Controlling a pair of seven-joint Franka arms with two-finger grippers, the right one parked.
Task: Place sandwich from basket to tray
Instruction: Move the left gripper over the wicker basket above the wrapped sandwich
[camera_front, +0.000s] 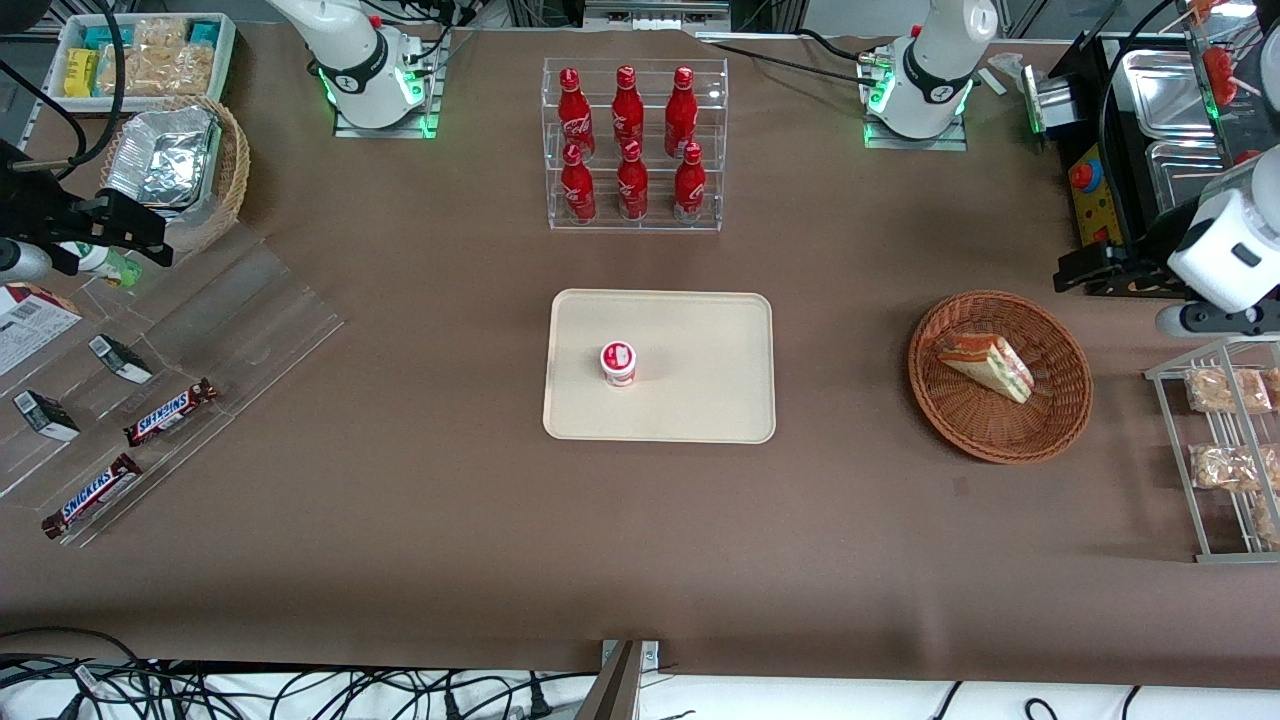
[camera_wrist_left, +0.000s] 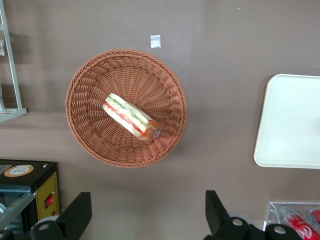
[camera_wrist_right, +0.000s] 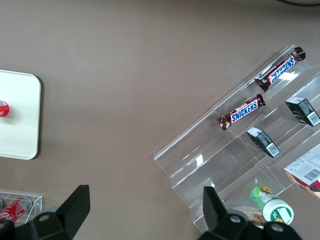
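Left wrist: gripper (camera_wrist_left: 145, 217) above basket (camera_wrist_left: 127, 107), fingers (camera_wrist_left: 77, 212) apart

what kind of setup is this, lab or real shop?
Most likely a lab mock-up of a snack shop. Cola bottles in a clear rack, Snickers bars on an acrylic display, a sandwich in a basket beside a tray. The gripper, open, hovers above the basket.

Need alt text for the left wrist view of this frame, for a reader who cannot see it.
A wrapped sandwich lies inside a round wicker basket on a brown table, seen from above by the left arm's gripper, which hovers open and apart from the basket. The corner of a cream tray lies beside the basket.
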